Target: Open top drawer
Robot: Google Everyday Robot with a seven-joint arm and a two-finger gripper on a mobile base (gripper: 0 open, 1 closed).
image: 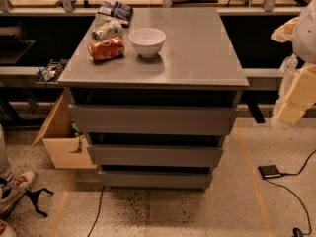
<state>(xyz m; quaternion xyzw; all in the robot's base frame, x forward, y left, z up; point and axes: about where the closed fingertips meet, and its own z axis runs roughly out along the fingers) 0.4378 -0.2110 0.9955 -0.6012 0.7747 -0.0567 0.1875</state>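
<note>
The grey cabinet [197,43] stands in the middle of the camera view with three matte grey handleless drawer fronts. The top drawer [150,120] is the widest and tallest, just under the cabinet top, with a dark gap above its front. The two narrower drawer fronts [154,155] lie below it. My gripper [291,105], cream-coloured on the white arm, hangs at the right edge of the view. It is to the right of the cabinet, above the top drawer's height, and apart from it.
On the cabinet top lie a white bowl [147,41], a red can [105,49] on its side, a pale can [107,30] and a blue bag [115,10]. An open cardboard box [61,142] stands left of the drawers. A person's shoe [15,186] is at bottom left. A black device [269,171] with a cable is on the floor at right.
</note>
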